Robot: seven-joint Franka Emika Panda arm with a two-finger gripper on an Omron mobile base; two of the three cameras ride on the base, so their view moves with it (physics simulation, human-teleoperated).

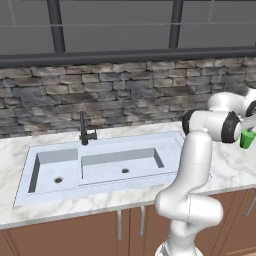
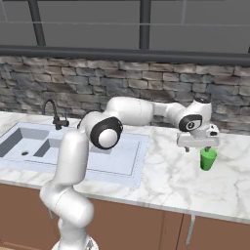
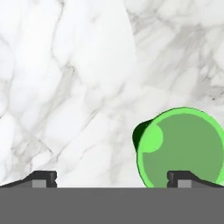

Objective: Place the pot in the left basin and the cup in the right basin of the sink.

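Observation:
The green cup [image 2: 208,158] stands upright on the marble counter to the right of the sink [image 1: 100,145]; it also peeks past my arm [image 1: 247,139]. My gripper [image 2: 197,148] hangs open just above it, pointing down. From the hand camera I look into the cup's mouth [image 3: 183,146], which sits off to the right, under the right fingertip [image 3: 181,177] rather than centred in the gap of the gripper [image 3: 113,178]. The left basin [image 1: 55,172] and the right basin [image 1: 122,167] hold nothing. The pot is out of view.
A thin dark faucet [image 1: 83,131] rises behind the sink, in front of the stone wall [image 1: 125,90]. Marble counter [image 2: 166,180] stretches between sink and cup, with its front edge over brown cabinets. My arm arches across the sink's right end.

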